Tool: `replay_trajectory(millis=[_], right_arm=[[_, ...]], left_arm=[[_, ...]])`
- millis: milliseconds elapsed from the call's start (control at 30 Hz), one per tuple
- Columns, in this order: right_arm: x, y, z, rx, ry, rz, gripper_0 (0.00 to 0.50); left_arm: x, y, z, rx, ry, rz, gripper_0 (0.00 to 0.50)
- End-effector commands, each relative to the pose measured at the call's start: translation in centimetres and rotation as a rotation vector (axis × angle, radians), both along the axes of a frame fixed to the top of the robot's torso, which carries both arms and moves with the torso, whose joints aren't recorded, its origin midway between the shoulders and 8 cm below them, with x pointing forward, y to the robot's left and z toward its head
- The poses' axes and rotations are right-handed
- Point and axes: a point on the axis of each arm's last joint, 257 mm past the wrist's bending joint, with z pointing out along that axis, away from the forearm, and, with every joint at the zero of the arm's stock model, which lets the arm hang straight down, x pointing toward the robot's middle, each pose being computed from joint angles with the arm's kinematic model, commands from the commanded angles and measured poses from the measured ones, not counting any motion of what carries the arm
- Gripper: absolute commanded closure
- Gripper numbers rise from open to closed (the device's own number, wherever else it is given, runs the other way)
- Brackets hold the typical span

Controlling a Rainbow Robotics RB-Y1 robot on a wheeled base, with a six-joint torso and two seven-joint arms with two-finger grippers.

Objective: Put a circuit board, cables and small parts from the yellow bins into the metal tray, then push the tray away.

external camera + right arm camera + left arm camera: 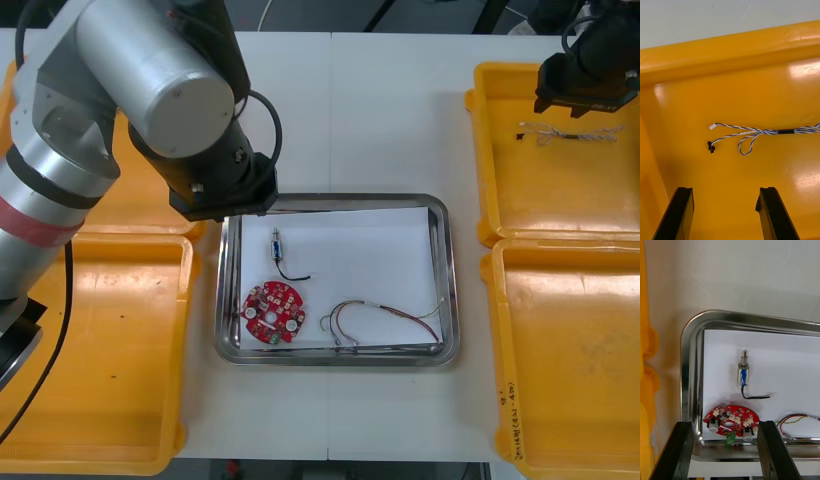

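The big silver left arm [140,80] is closest, in the upper left of the front view. Its left gripper [724,425] hangs over the upper left corner of the metal tray [450,280]. Its fingers are spread wide and hold nothing. In the tray lie a round red circuit board [272,312], a red and yellow cable [385,315] and a small metal part [277,247] with a black wire.

The right gripper [725,189] is at the upper right of the front view, over a yellow bin [483,150]. Its fingers are also spread wide and empty. A twisted blue and white cable [752,133] lies flat on the bin floor, just ahead of them.

This cable looks very light, thin and floppy, so it will bend and dangle when lifted. The best place to pinch is probably the middle, near the black band, not the tiny plugs at the ends. The fingers would have to go right down to the floor.
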Motion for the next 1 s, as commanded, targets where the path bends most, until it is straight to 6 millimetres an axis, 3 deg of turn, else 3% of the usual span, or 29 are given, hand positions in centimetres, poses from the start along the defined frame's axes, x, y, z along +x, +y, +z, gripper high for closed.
replay_trajectory(millis=[33, 200, 233, 367, 1000], right_arm=[[1.5, 2.0, 4.3, 0.041, -0.062, -0.004, 0.0], [1.6, 2.6, 5.5, 0.075, -0.055, -0.009, 0.0], [1.6, 2.7, 5.8, 0.084, -0.053, -0.013, 0.0], [1.9, 2.1, 5.9, 0.066, -0.067, -0.02, 0.0], [3.6, 1.8, 2.6, 0.106, -0.103, -0.082, 0.0]], left_arm=[[1.3, 1.6, 4.1, 0.04, -0.091, -0.136, 0.0], [1.9, 3.0, 5.1, 0.058, -0.111, -0.158, 0.0], [2.4, 4.2, 5.6, 0.077, -0.122, -0.174, 0.0], [3.0, 5.8, 6.2, 0.106, -0.13, -0.197, 0.0], [7.2, 13.8, 8.0, 0.266, -0.139, -0.281, 0.0]])
